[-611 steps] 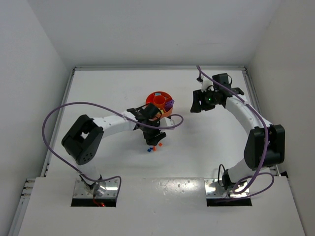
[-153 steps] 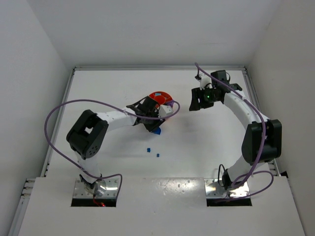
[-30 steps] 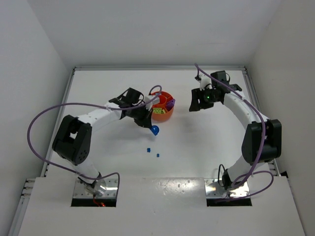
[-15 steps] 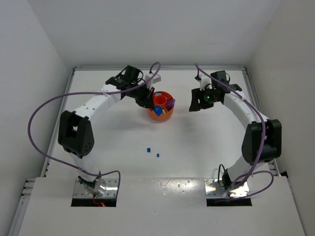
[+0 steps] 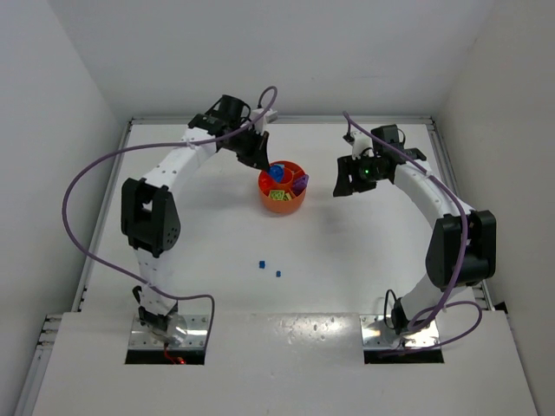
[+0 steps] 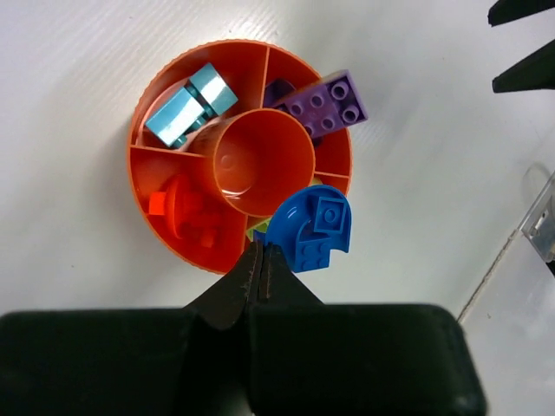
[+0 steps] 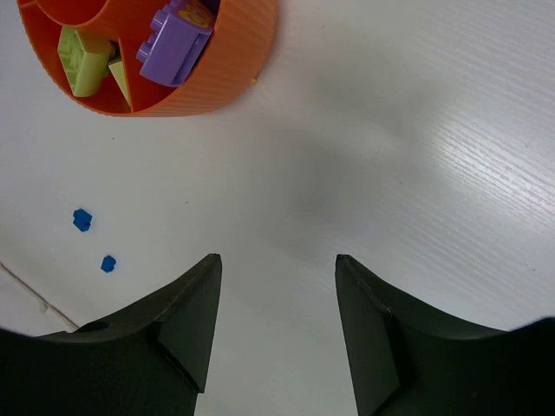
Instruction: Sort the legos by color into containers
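From above, the tray (image 5: 282, 201) sits mid-frame on the bench (image 5: 191, 251), with two blue bits (image 5: 261, 262) lying below it; in the left wrist view the left claw (image 6: 260, 260), pinched tight, holds a rounded blue lego (image 6: 314, 230) by its edge over the tray's lower right rim; in the right wrist view the right claw (image 7: 277, 321) gapes wide, holding nothing, tray at upper left.

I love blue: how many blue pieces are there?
3. One rounded piece in the left gripper above the tray; two tiny ones on the table. Others may be hidden.
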Robot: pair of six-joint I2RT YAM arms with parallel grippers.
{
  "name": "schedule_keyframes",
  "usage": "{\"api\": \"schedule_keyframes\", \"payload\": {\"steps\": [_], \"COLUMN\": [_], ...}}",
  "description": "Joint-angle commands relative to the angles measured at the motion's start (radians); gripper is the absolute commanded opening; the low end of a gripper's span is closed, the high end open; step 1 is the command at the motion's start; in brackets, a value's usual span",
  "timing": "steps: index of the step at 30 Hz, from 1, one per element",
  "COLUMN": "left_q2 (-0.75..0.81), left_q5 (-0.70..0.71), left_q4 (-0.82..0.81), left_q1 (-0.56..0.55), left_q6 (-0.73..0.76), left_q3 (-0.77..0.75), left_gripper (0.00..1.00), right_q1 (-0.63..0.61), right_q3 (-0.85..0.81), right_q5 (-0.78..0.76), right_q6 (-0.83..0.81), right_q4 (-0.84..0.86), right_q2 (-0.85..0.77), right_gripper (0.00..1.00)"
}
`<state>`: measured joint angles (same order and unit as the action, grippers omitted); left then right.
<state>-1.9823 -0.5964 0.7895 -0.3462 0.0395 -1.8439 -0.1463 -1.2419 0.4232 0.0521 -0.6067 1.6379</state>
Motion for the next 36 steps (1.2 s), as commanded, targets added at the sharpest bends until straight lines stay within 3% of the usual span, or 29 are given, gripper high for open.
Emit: {"api": "schedule_keyframes", "payload": {"steps": [1,8,18,36], "left_q2": [-0.015,-0.045,-0.056,-0.017], "left_q5": [0.017,0.029,0.165,0.303], "left_q4": [0.017,-0.015,-0.087,-0.156], "left_q1": [0.010,0.019,0.019,-0.070], "left_q6": [-0.026,-0.056,-0.056,-0.017], "left_q3": [-0.061,-0.103,-0.123,-0.069], "left_gripper": [0.00,0.00,0.00,0.00], "right_q1": [0.004,0.004,0.004,0.004], "right_q3": [-0.010,-0.010,-0.001,0.009], "right_q5": [0.022,0.022,0.022,0.022], "right_q6": [-0.009,-0.009,-0.009,-0.009], "right_q4": [0.021,0.021,0.030,0.030], "right_q2": [-0.001,-0.001,-0.001,-0.001], "right_gripper": [0.56,0.56,0.56,0.56]}}
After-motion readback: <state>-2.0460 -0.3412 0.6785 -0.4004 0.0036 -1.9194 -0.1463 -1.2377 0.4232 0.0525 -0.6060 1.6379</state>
